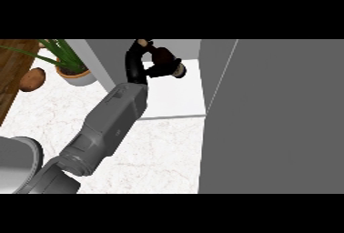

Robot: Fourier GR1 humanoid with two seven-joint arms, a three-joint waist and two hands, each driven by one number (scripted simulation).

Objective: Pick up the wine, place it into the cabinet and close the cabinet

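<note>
Head view: left hand [136,63] is curled round the wine [166,63] at upper centre, inside the open cabinet [178,98], door [282,118] at right. Potted plant [75,75] on desk [154,150], upper left.

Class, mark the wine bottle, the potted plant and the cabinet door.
wine bottle [163,56], head view, on its dark body.
potted plant [77,77], head view, on its pot.
cabinet door [275,118], head view, on its grey face.
</note>
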